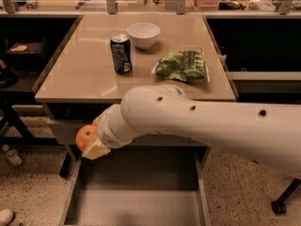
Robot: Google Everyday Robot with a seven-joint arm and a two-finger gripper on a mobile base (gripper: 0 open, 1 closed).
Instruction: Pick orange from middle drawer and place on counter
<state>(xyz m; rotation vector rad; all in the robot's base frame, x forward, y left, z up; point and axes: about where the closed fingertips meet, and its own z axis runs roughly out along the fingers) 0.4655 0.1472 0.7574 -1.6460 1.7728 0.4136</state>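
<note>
1. Lower left of frame: gripper (92,144) closed on orange (84,135), fingers clamping it.
2. Holds orange above left wall of open middle drawer (141,206), just below front edge of counter (84,79).
3. Upper centre, on counter: soda can (121,53) upright, white bowl (144,34) just behind it.
4. Right of can: green snack bag (182,65) lying flat.

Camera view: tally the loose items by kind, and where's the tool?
Soda can: 1, on the counter
Bowl: 1, on the counter
Green snack bag: 1, on the counter
Orange: 1, held in the tool above the middle drawer, left side
Total: 4
</note>
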